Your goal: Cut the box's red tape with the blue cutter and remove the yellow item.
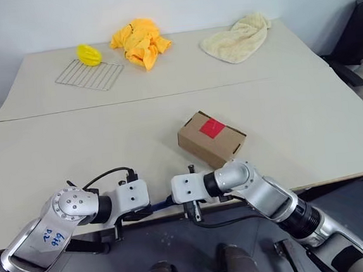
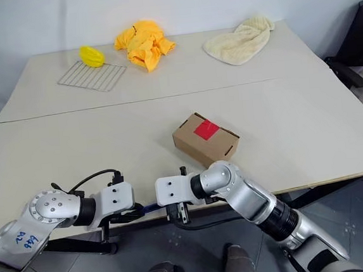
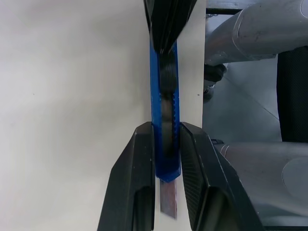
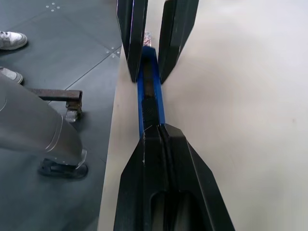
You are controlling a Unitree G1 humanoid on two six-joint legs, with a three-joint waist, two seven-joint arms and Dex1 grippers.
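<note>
Both tools pinching blue cutter (image 3: 164,120) ends, left tool (image 3: 166,159), right tool (image 4: 163,159), blade seemingly out.

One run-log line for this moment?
both grippers: left, right shut on blue cutter | box: red tape uncut

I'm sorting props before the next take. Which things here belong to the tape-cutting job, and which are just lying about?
For the job: box, red tape, blue cutter, gripped at opposite ends by left gripper and right gripper.

Lying about: wire rack, lemon-shaped object, yellow-orange cloth, cream towel.
</note>
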